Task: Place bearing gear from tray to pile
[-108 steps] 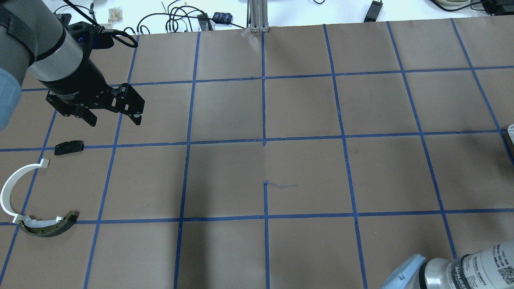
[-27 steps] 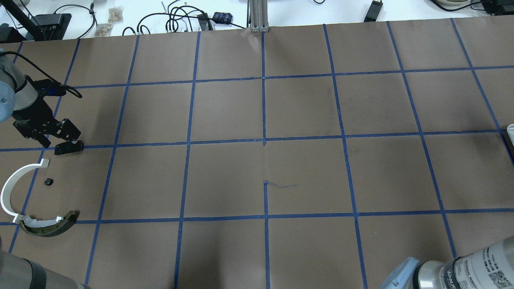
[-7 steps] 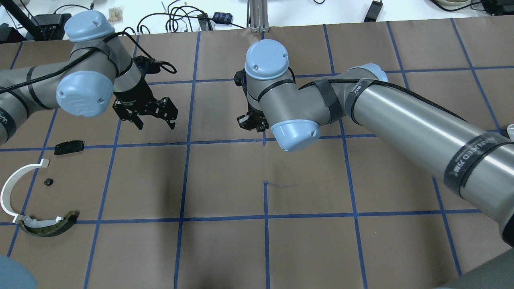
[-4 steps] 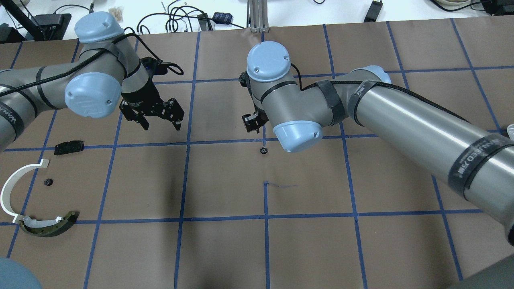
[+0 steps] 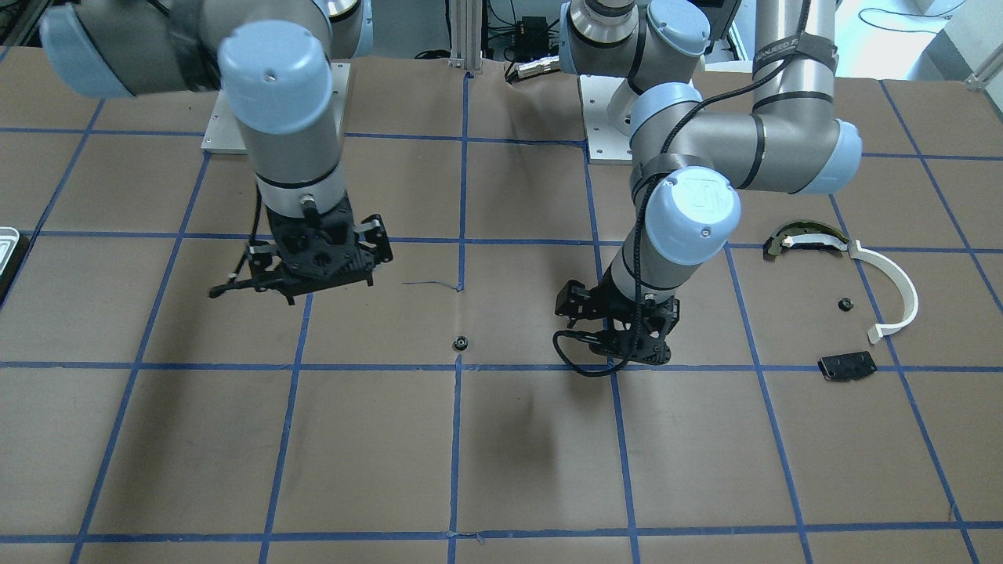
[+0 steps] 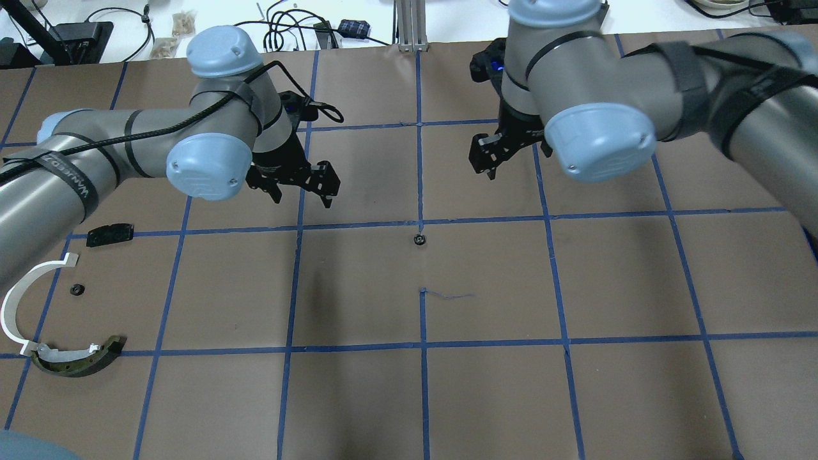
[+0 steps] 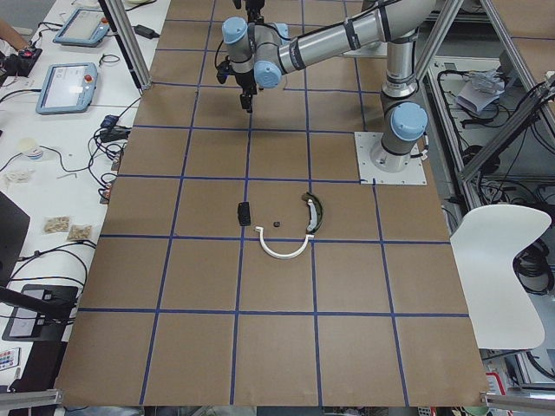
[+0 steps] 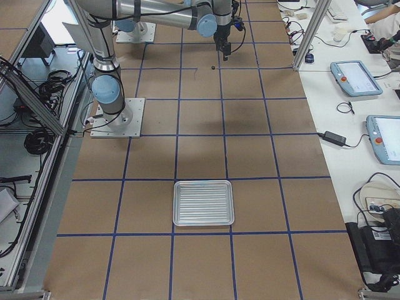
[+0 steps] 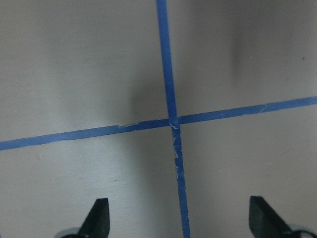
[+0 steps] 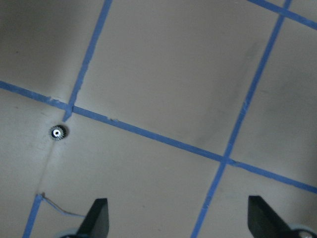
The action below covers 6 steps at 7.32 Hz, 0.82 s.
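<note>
Right wrist-mounted: gear [image 10: 58,132] apart from claw [image 10: 177,208]

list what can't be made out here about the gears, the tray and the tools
- Tray: cut off by the front-facing view's left edge; in the right side view it is in full view and empty.
- Small dark part in the pile: too small in every view to confirm teeth.
- Right tool: mostly hidden under its own wrist in the overhead view.
</note>
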{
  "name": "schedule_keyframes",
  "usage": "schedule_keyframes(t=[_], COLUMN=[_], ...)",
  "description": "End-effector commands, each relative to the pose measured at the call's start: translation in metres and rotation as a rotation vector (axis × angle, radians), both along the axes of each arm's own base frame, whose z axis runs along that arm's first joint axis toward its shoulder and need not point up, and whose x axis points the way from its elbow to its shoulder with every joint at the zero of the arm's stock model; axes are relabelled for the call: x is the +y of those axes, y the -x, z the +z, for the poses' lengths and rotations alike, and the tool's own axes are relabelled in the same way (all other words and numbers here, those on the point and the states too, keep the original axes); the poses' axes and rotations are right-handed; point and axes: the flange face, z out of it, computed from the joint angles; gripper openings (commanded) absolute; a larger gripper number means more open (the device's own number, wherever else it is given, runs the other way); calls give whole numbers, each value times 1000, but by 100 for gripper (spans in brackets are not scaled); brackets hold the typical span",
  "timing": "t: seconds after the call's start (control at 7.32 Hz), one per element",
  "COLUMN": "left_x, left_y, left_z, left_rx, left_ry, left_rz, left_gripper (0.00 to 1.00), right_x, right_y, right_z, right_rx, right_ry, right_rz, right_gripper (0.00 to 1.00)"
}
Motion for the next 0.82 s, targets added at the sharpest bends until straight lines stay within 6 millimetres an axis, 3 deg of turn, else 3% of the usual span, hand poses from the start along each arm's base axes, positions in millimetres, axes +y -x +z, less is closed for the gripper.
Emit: schedule_keyframes(t=[0.0, 0.14, 0.41, 0.55, 0.68], left_x=[9, 17, 25, 31, 33], left_y=[74, 106, 151, 167, 170], left_z=[-15, -28, -58, -77, -89], left_rx=[5, 6, 25, -11, -44], left_ry=[101, 123, 172, 177, 168], left_rz=[-76, -122, -157, -189, -185], left_gripper=[100, 100, 100, 100, 100], right_x=[9, 13, 21, 24, 25], right_y=[47, 52, 52, 52, 52], right_z=[56, 64, 80, 80, 80], right_rx=[-2, -18, -35, -31, -36], right_ry=[60, 65, 94, 93, 71], right_rz=[-84, -146, -271, -286, -310], right_gripper=[100, 100, 100, 100, 100])
